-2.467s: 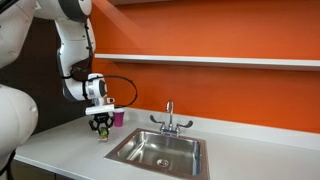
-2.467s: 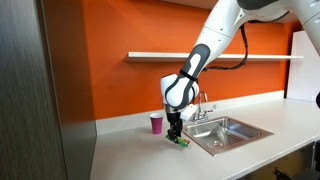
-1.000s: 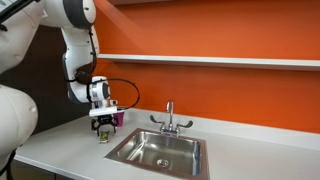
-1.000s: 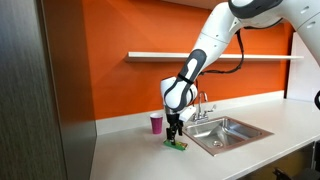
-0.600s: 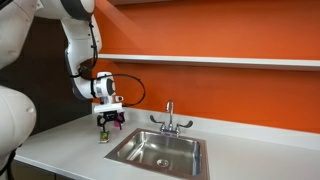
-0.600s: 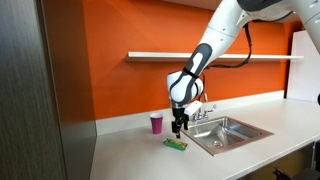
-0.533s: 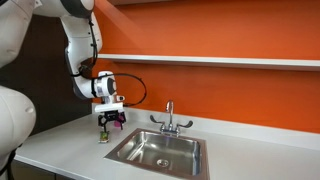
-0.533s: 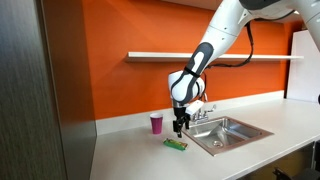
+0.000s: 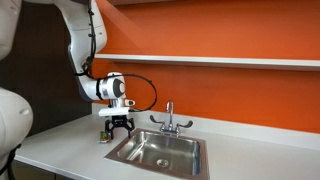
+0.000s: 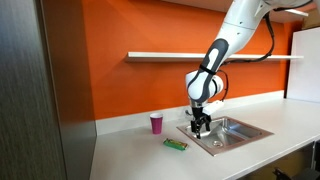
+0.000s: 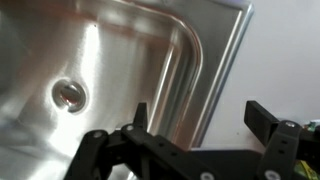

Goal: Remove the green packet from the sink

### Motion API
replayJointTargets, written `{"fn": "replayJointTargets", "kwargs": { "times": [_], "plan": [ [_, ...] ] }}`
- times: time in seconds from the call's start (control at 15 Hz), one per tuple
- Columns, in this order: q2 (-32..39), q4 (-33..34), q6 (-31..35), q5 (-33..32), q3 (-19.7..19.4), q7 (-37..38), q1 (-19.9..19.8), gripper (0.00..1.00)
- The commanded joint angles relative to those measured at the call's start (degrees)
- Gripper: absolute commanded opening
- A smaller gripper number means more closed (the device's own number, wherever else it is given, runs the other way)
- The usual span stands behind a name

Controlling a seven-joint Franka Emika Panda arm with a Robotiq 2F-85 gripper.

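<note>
The green packet (image 10: 177, 145) lies flat on the white counter, left of the sink (image 10: 238, 138) and outside the basin; it also shows as a small dark shape (image 9: 103, 137) beside the sink's corner. My gripper (image 10: 201, 128) hangs open and empty over the sink's near-left rim (image 9: 112, 152), apart from the packet. In the wrist view the two black fingers (image 11: 265, 118) stand wide apart above the rim, with the steel basin (image 11: 110, 60) and its drain (image 11: 68, 93) below.
A small pink cup (image 10: 156, 123) stands on the counter by the orange wall, behind the packet. The chrome two-handled faucet (image 9: 170, 120) rises at the back of the sink. A shelf (image 9: 200, 60) runs along the wall above. A dark cabinet side (image 10: 40, 100) stands at the counter's end.
The gripper has lifted off the packet and moved sideways to the sink's edge, now fully open. The packet stays on the counter where it lay.
</note>
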Motion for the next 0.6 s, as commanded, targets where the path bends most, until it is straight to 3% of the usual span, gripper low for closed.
{"fn": "replayJointTargets", "kwargs": {
  "times": [0.0, 0.53],
  "plan": [
    [-4.11, -5.92, -0.07, 0.95, -1.41, 2.57, -2.59, 1.0],
    [-6.92, -11.53, 0.18, 1.56, -4.81, 5.75, -5.98, 1.0]
  ]
}}
